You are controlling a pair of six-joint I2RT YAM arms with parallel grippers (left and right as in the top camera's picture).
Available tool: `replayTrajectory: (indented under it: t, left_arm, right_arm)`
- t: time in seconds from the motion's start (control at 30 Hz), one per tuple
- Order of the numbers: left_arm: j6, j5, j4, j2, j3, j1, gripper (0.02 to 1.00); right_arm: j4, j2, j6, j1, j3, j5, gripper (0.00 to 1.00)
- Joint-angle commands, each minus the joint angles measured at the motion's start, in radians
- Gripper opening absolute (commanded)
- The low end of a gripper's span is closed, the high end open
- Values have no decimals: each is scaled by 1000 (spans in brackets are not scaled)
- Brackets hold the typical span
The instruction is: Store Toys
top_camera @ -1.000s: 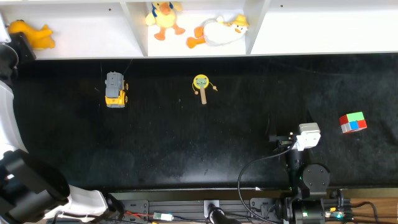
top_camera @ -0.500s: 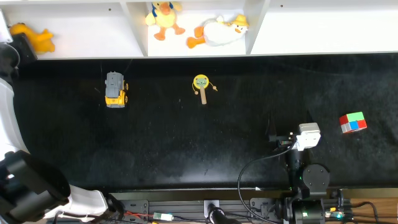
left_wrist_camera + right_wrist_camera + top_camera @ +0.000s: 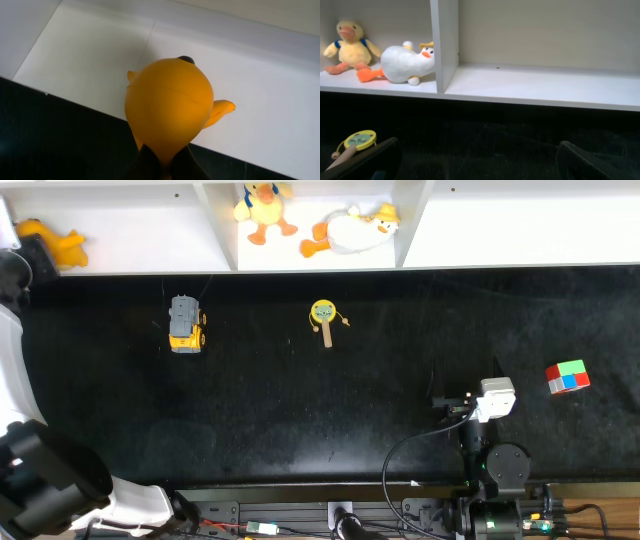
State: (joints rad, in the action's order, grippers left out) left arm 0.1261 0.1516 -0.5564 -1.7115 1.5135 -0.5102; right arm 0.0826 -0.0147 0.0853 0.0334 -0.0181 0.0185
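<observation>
my left gripper is pinched shut on an orange toy, the fingers narrow and clamped on its near end. the round body bulges away from me, long axis running straight out from the jaws toward the back of the shelf. from the wrist, the toy hangs over the front lip of the left compartment, part over the black table, part over the white floor. whether it touches that floor i cannot tell. i judge a little more reach inward before letting go, or it may roll back off the lip.

my right gripper sits high over the table with its jaws spread wide and nothing between them, facing the empty right compartment.

farther out, three toys lie on the table: a truck on my left side, a rattle near the middle with its handle pointing back toward my bases, and a cube close by my right arm. the cube looks like the right arm's job, the truck the left's.

at the back, a yellow duck and a white duck lie in the middle compartment.
</observation>
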Motion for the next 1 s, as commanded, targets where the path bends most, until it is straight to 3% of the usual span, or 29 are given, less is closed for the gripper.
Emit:
replayTrajectory:
  t: [0.03, 0.7, 0.77, 0.8, 0.83, 0.87, 0.9, 1.0]
  left_arm:
    - [7, -8, 42, -26, 34, 13, 36]
    - [7, -15, 74, -71, 34, 57, 115]
    - [7, -15, 77, -71, 34, 57, 257]
    - [7, -15, 78, -71, 34, 57, 375]
    - [7, -15, 83, -71, 34, 57, 649]
    - [7, -15, 85, -71, 34, 57, 757]
    - [7, -15, 92, -71, 34, 57, 998]
    - [7, -15, 107, -71, 34, 57, 998]
  right_arm:
    - [-4, 11, -3, 5, 13, -8, 996]
    - [-4, 11, -3, 5, 13, -8, 996]
    - [-4, 11, -3, 5, 13, -8, 993]
    - [-4, 11, -3, 5, 13, -8, 996]
    - [-4, 11, -3, 5, 13, -8, 993]
    - [-4, 11, -3, 5, 13, -8, 993]
    - [-4, 11, -3, 5, 13, -8, 993]
    - [-4, 11, -3, 5, 13, -8, 996]
